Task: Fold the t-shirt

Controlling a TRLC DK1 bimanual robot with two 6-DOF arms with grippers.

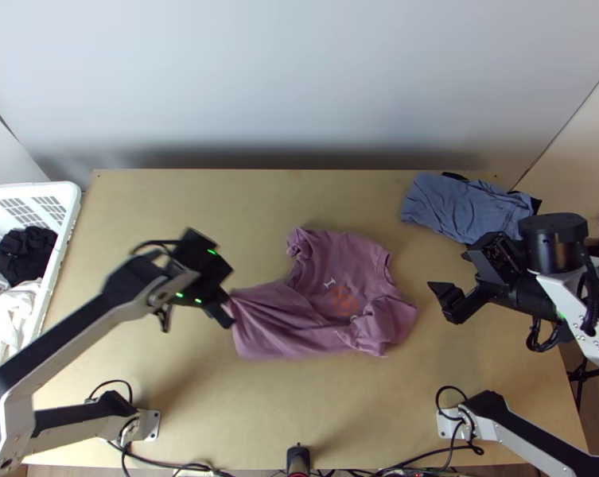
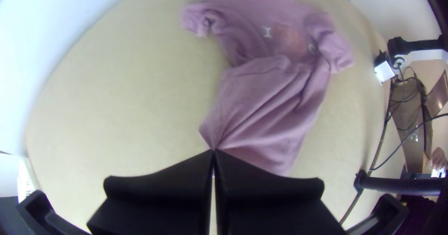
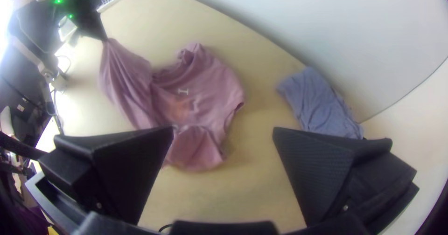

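My left gripper (image 1: pixel 226 308) holds the lower-left edge of the pink t-shirt (image 1: pixel 343 274), lifted off the table. In the left wrist view the left gripper (image 2: pixel 213 152) is shut on a gathered bit of the pink t-shirt (image 2: pixel 266 109), and folds fan out from it. The shirt's printed chest and sleeves lie on the table, one sleeve bunched. To the right of the shirt, apart from it, my right gripper (image 1: pixel 450 274) is open with nothing between its fingers; the right wrist view shows the right gripper (image 3: pixel 223 131) with its fingers wide apart, and the pink t-shirt (image 3: pixel 205 86) beyond.
A blue-grey cloth (image 1: pixel 458 208) lies bunched at the table's back right, with something black under it. On the far left stands a white basket (image 1: pixel 70 215) holding dark and white clothes. Cables (image 1: pixel 172 463) run along the near edge of the wooden table (image 1: pixel 243 199).
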